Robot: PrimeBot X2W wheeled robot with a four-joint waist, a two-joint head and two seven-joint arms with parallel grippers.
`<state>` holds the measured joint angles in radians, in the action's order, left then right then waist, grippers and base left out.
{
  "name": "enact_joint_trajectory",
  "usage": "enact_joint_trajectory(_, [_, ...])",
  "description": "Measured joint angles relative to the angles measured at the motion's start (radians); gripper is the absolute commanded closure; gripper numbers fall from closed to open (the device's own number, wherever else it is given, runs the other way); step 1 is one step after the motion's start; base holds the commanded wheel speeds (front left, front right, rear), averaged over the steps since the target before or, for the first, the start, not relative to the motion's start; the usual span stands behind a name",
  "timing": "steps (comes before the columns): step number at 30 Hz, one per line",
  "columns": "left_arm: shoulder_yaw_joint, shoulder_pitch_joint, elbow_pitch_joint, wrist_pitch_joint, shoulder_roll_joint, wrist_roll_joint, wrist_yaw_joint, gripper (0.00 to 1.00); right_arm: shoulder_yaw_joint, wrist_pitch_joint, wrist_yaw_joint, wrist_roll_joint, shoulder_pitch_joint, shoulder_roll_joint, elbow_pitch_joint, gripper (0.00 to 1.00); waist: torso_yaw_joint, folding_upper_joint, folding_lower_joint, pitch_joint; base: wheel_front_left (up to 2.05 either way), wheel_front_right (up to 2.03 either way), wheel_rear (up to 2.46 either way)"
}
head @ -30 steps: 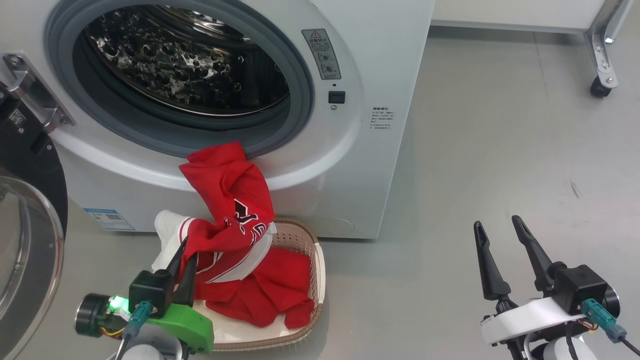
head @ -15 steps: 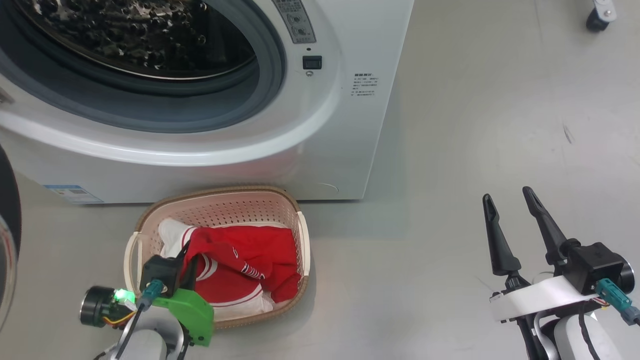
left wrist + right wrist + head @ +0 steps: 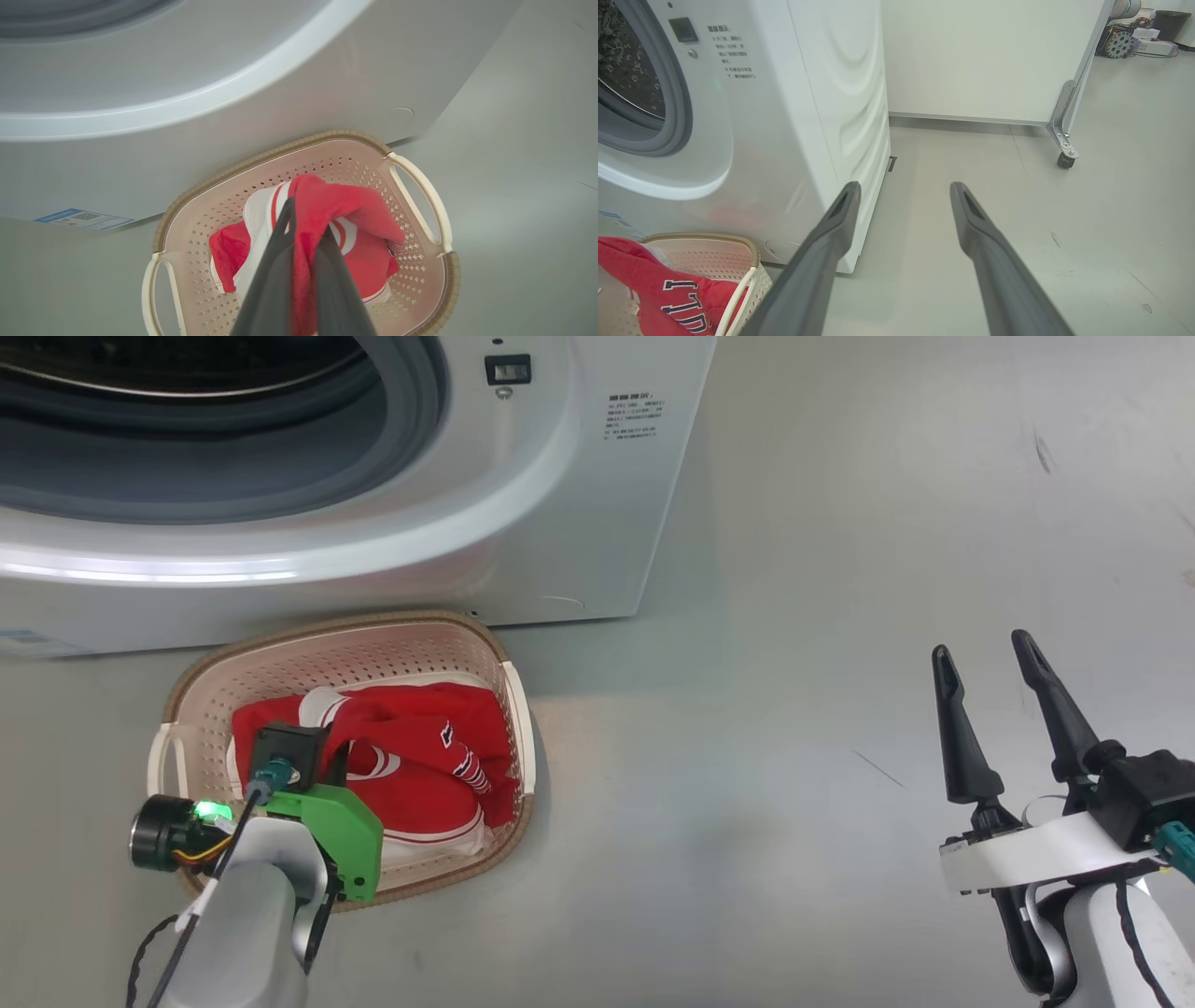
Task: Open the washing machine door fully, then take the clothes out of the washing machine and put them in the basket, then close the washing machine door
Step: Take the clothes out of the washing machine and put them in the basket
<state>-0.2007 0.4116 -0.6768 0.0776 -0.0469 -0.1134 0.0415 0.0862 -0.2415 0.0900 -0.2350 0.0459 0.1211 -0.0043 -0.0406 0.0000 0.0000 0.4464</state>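
Note:
The white washing machine (image 3: 523, 504) stands with its opening uncovered; the washing machine door is out of view. In front of it on the floor sits the cream basket (image 3: 411, 649). The red clothes (image 3: 420, 761) lie inside it, the red-and-white jersey on top. My left gripper (image 3: 338, 749) hangs low over the basket. In the left wrist view my left gripper (image 3: 304, 219) is shut on a fold of the red jersey (image 3: 327, 200) above the basket (image 3: 299, 145). Over bare floor to the right, my right gripper (image 3: 980, 646) is open and holds nothing, as my right gripper (image 3: 904, 186) also appears from its wrist.
The grey floor (image 3: 794, 663) spreads to the right of the washer. A white panel on a metal leg with a castor (image 3: 1066, 160) stands behind it. A blue sticker (image 3: 84, 218) marks the washer's lower front.
The head camera has tilted down. The jersey that hung from the drum's lip has come down into the basket with my left gripper still shut on it. My right gripper stayed open.

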Motion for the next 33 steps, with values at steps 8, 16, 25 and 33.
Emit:
enact_joint_trajectory(8, [0.081,0.090,-0.124,-0.069,0.003,-0.063,-0.023,1.00,-0.028,0.000,0.000,0.000,0.030,0.020,-0.028,0.00,-0.026,0.0000,0.0000,0.098,0.00,0.00,0.00])
enact_joint_trajectory(16, [0.139,0.206,-0.212,-0.104,0.008,-0.118,-0.047,1.00,-0.055,0.000,-0.005,0.000,0.032,0.048,-0.058,0.00,-0.025,0.0000,0.0001,0.188,0.00,0.00,0.00])
enact_joint_trajectory(25, [0.169,0.284,-0.287,-0.104,0.014,-0.164,-0.064,1.00,-0.074,0.000,-0.007,0.008,0.034,0.071,-0.091,0.00,-0.003,0.0000,0.0001,0.253,0.00,0.00,0.00])
enact_joint_trajectory(33, [0.166,0.295,-0.359,-0.088,0.020,-0.162,-0.066,0.00,-0.078,0.000,-0.013,0.008,0.034,0.072,-0.090,0.00,0.021,0.0000,0.0001,0.275,0.00,0.00,0.00])
